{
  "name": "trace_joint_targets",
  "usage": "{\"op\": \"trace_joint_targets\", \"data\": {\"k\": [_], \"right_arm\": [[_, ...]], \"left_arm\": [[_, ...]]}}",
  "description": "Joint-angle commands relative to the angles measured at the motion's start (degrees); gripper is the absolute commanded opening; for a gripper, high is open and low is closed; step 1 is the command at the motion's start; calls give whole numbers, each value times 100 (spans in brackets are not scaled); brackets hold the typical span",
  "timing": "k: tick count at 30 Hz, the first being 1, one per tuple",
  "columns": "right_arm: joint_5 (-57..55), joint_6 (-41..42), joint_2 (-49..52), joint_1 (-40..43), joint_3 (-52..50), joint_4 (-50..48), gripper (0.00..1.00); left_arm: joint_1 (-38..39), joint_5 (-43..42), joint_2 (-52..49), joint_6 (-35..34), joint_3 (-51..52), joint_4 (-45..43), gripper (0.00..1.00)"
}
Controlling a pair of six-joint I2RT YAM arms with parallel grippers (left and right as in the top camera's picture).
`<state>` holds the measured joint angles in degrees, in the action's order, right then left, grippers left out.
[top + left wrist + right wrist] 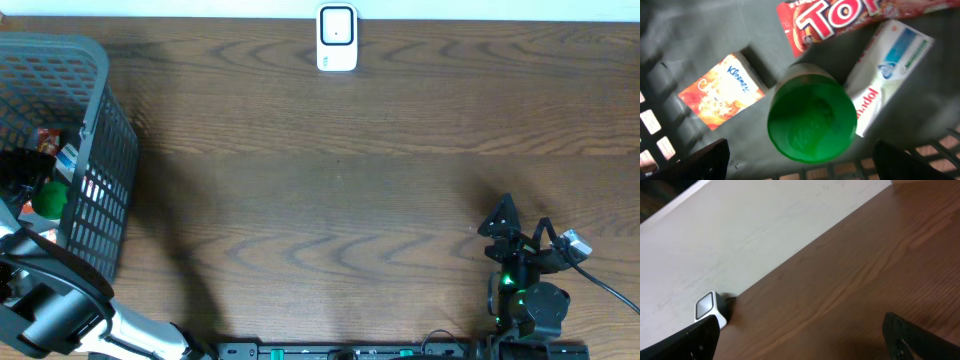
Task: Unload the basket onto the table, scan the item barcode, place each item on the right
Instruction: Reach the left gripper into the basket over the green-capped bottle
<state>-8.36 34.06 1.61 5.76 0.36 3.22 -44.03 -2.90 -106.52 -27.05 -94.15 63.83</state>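
A: What takes up the most room?

B: The dark wooden worktop (350, 200). A grey mesh basket (100, 150) stands at its left end, seen from overhead.

A: And the arms?

B: The left end effector (805, 167) hangs inside the basket. Its two fingers are spread wide apart, with nothing clamped between them. The right end effector (520, 225) sits over bare wood near the right front of the worktop, well apart from the basket. Its fingers are also spread wide and hold nothing.

A: Where is the scanner?

B: The white scanner (337, 38) stands at the middle of the far edge of the worktop, against the pale wall. It is well away from both arms. The right wrist camera catches it low on the left.

A: And the things to be scanned?

B: All of them lie in the basket. A jar (812, 122) sits straight below the left fingers with its green lid facing the wrist camera, not gripped. A red snack packet (840, 20) lies beyond it. A white Panadol box (890, 70) is just beside the jar on one side. An orange tissue pack (722, 90) lies flat on the other side.

A: Any barcode showing?

B: I cannot make one out on any of them.
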Motion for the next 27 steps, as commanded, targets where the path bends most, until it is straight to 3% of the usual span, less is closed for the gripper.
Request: {"op": "trace_joint_targets", "data": {"k": [1, 27], "right_arm": [[7, -46, -20, 79, -4, 26, 99], [7, -46, -20, 79, -4, 24, 99]], "left_arm": [[9, 212, -24, -118, 223, -103, 91], [308, 232, -76, -114, 769, -855, 91]]}}
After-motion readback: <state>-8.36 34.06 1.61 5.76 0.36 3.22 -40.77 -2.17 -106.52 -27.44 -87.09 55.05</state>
